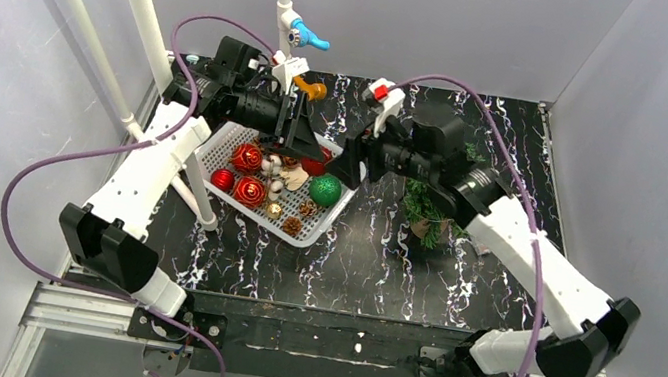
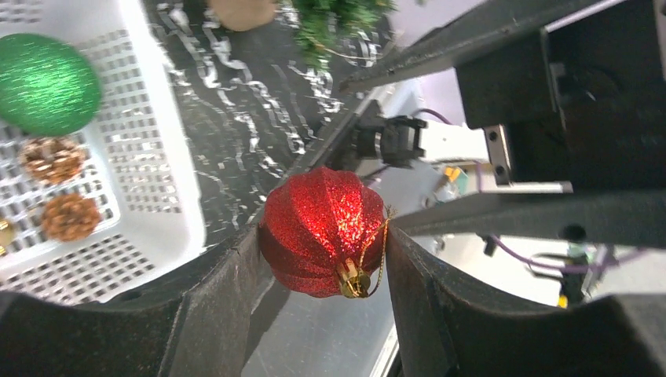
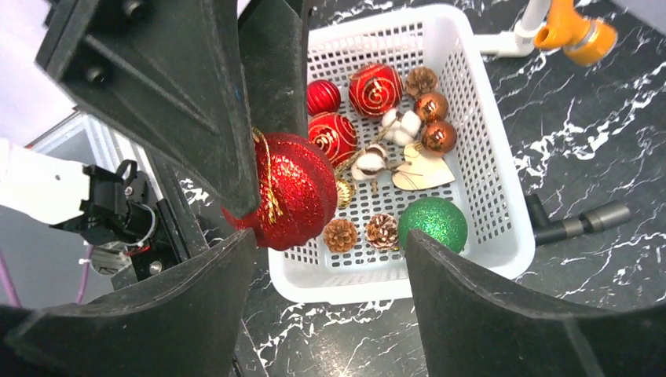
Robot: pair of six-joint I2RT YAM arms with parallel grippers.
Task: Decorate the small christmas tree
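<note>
Red ball, clamped in my half-open left gripper, faces my wide, empty right gripper, likely a handover toward the tree on the right.

Left arm, right arm: white shells dotted with small holes on the long links, black housings at elbows and wrists. Purple cable looped out beside each arm. Left end effector, right end effector: matte black, thick wedge-shaped fingers, small screws in flat side plates.
</note>
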